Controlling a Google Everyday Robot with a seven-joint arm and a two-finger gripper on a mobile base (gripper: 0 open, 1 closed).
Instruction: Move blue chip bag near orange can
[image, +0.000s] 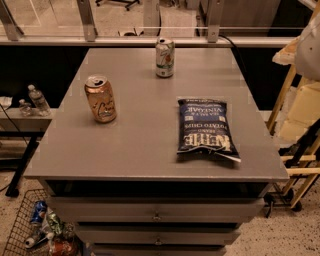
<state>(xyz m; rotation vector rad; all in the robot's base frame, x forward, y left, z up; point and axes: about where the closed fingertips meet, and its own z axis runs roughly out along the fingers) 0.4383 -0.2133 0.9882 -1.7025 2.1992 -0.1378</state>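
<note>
The blue chip bag (205, 131) lies flat on the right side of the grey table (140, 145), with its white lettering facing up. The orange can (100, 98) stands upright on the left side of the table, about two can lengths from the bag. My gripper (306, 50) shows only as a pale shape at the upper right edge of the view. It is beyond the table's right side, well apart from the bag, and holds nothing that I can see.
A white-and-green can (164, 57) stands upright at the back middle of the table. A yellow wooden frame (290, 125) stands right of the table. A wire basket with cans (40, 230) sits on the floor at the lower left. Water bottles (37, 100) stand on a low shelf at the left.
</note>
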